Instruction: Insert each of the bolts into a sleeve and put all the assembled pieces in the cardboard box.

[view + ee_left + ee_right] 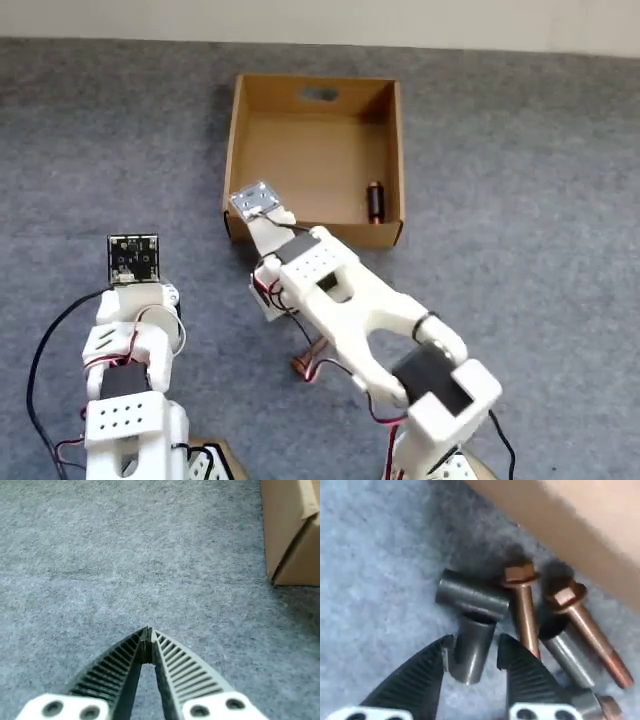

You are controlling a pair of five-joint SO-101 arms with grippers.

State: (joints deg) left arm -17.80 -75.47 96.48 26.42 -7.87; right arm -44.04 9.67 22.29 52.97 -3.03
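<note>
My right gripper is open, with its fingers on either side of a dark metal sleeve lying on the carpet. A second sleeve lies crosswise just beyond it. Beside them are two copper bolts and a third sleeve. The cardboard box stands at the back, and its wall rises just behind the pile. One bolt in a sleeve lies in the box's near right corner. My left gripper is shut and empty over bare carpet, left of the box corner.
In the high view the right arm slants up to the box's near left corner and covers the loose parts. The left arm stays at the lower left. Grey carpet lies open around the box.
</note>
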